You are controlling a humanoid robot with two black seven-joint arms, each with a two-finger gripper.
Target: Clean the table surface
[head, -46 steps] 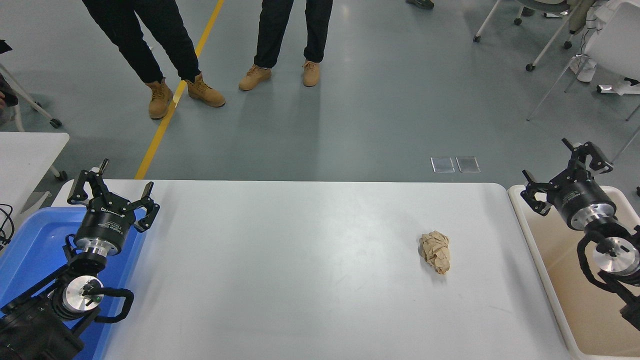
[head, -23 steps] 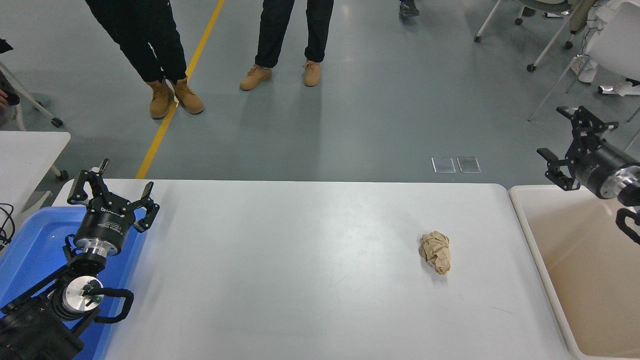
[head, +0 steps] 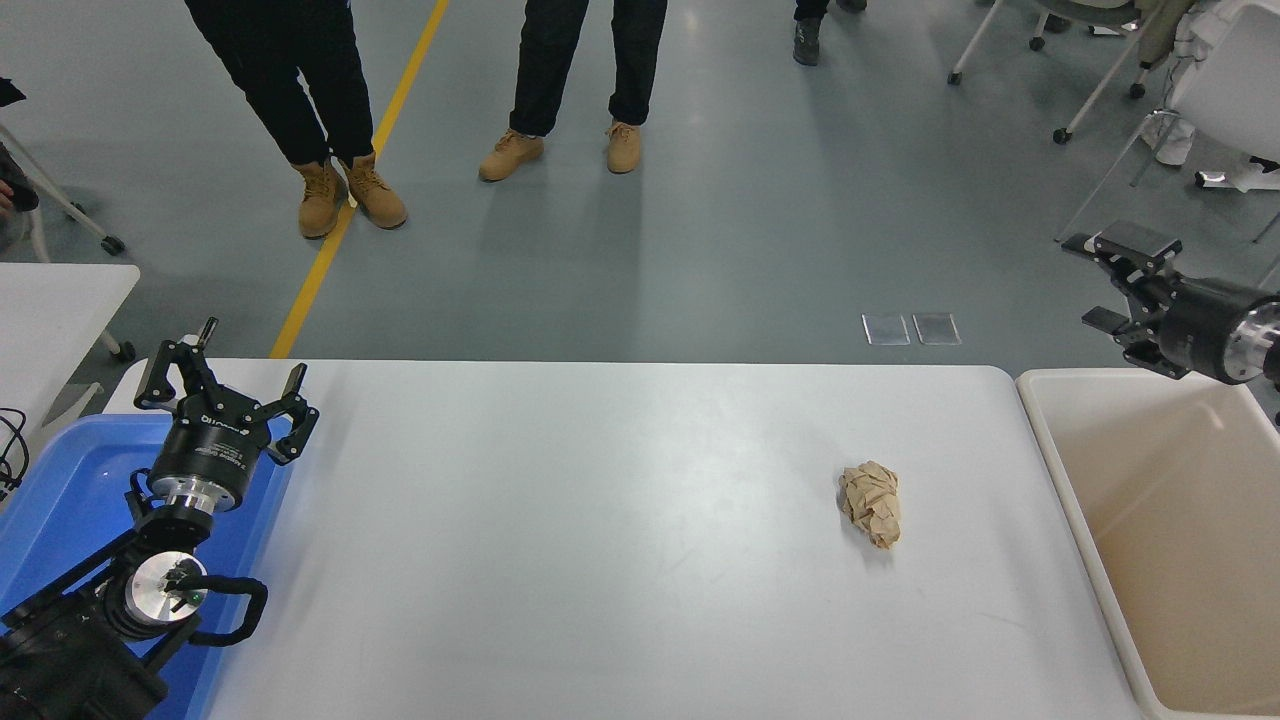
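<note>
The white table surface (head: pixel 600 520) fills the middle of the head view. A crumpled ball of brown paper (head: pixel 871 503) lies on it, right of centre. My right gripper (head: pixel 1105 283) is open and empty, raised at the right edge above the far end of the beige bin, well away from the paper. My left gripper (head: pixel 225 382) is open and empty, parked at the lower left over the blue bin.
A beige bin (head: pixel 1060 480) stands against the table's right end. A blue bin (head: pixel 60 500) stands at its left end. A smaller white table (head: pixel 60 300) is at far left. Two people's legs (head: pixel 440 100) stand beyond the table; chairs (head: pixel 1150 80) stand at top right.
My right arm has risen and swung up and to the right, from above the beige bin toward the frame's right edge, gripper turned to point left. The left arm and the paper ball have not moved.
</note>
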